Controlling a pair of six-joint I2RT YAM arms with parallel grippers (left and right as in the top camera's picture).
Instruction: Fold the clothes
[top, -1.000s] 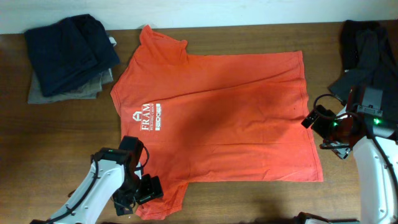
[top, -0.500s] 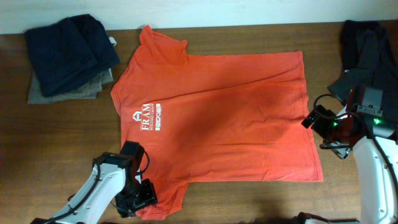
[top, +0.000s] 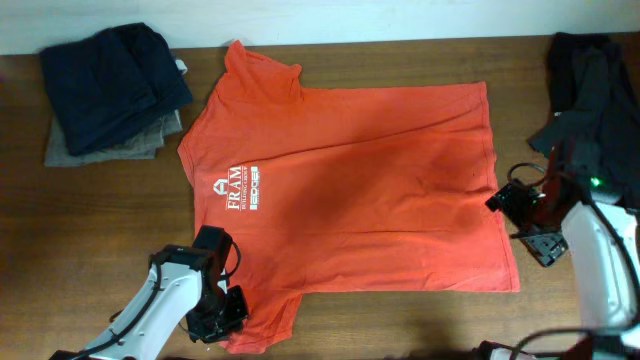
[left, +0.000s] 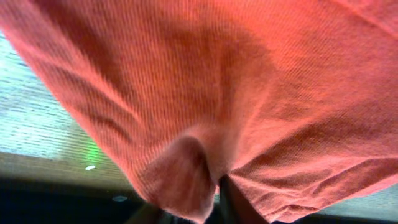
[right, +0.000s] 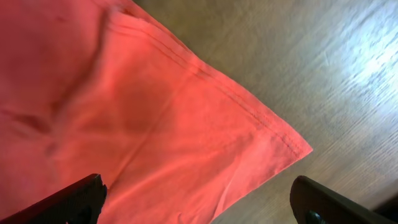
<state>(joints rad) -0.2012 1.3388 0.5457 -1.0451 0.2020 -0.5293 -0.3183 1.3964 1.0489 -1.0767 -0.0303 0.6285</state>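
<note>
The clothes, a red-orange T-shirt with white lettering, lie spread flat on the wooden table. My left gripper sits on the near sleeve at the shirt's bottom left. In the left wrist view the sleeve cloth bunches into a fold pinched between the jaws of the left gripper. My right gripper hovers at the shirt's right hem. In the right wrist view the right gripper is wide open over the hem corner, with nothing gripped.
A pile of dark folded garments lies at the back left, over a grey piece. More dark clothing is heaped at the back right, close behind the right arm.
The left jaws have closed onto the sleeve, gathering cloth between them. The right gripper has shifted slightly nearer along the hem, still open.
</note>
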